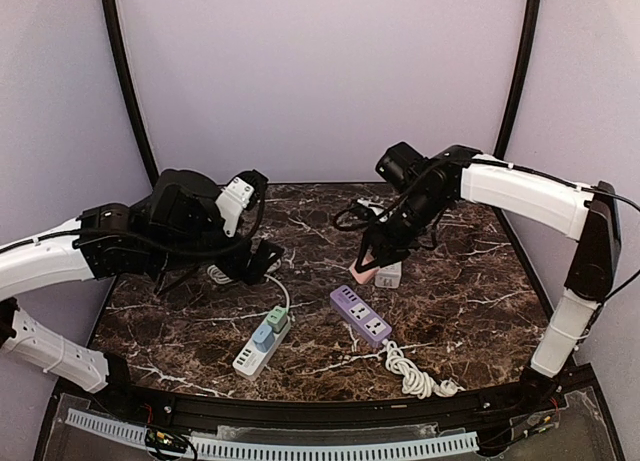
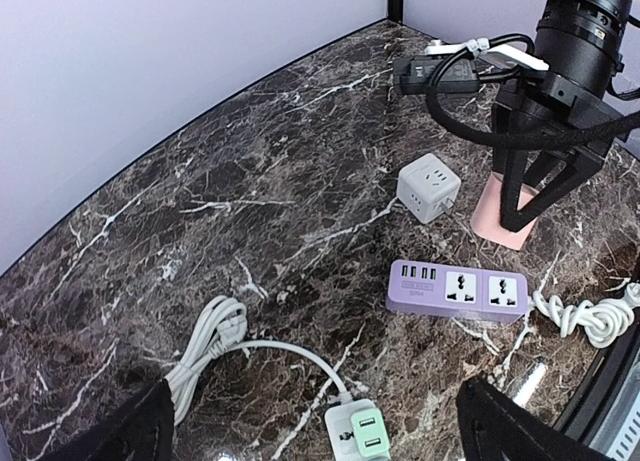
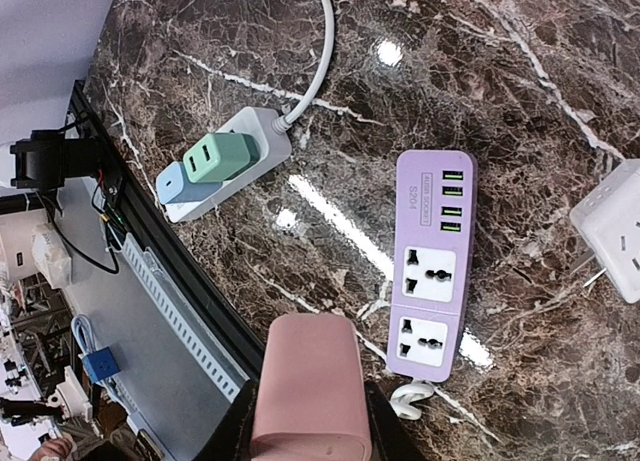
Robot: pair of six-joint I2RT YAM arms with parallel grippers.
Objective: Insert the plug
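Note:
My right gripper [image 1: 368, 264] is shut on a pink plug [image 3: 305, 386], one black finger on each side of it. In the left wrist view the pink plug [image 2: 500, 213] is well above the marble, just right of a white cube adapter [image 2: 428, 189] and behind the purple power strip [image 2: 458, 291]. The purple power strip [image 3: 432, 266] lies flat with two bare sockets and a row of USB ports facing up. My left gripper [image 2: 320, 436] hovers wide open over the left half of the table, nothing between its fingers.
A white power strip [image 1: 262, 346] with a green plug [image 3: 222, 156] and a blue plug [image 3: 180, 183] in it lies front left, its white cable [image 2: 205, 346] coiled beside it. The purple strip's coiled cord [image 1: 415, 374] trails toward the table's front edge [image 1: 330, 409].

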